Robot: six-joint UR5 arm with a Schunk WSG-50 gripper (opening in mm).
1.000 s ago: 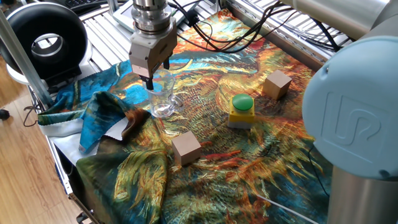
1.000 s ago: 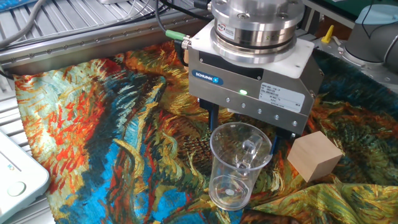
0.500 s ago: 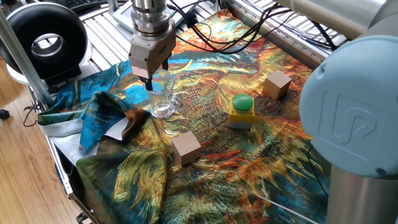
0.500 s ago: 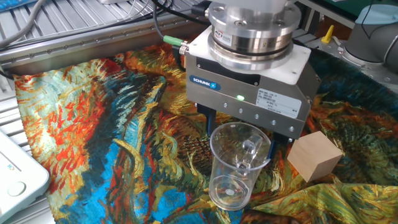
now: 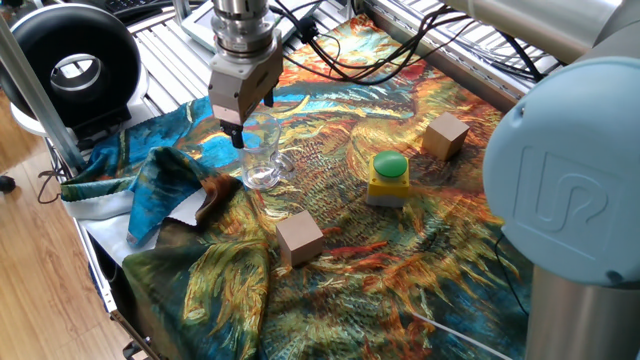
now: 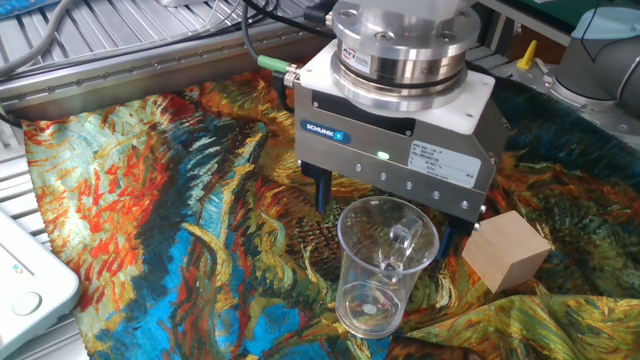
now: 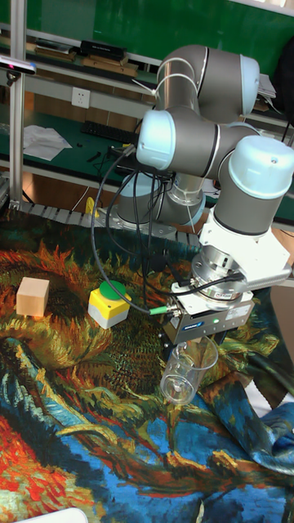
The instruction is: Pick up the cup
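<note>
The painted cloth (image 5: 400, 230) covers my tabletop, bunched up at one edge. On it sit two wooden cubes (image 5: 300, 238) (image 5: 445, 135) and a yellow box with a green button (image 5: 387, 178). The cup (image 6: 384, 265) stands upright on the cloth, right by me. My fingers (image 6: 390, 205) are apart, just behind its rim without touching it.

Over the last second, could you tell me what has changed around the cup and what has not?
The gripper has lowered slightly and shifted a little leftward in the close fixed view, its open fingers staying just behind the cup. Nothing was grasped or released. The cup, both wooden cubes and the green button stayed put.
</note>
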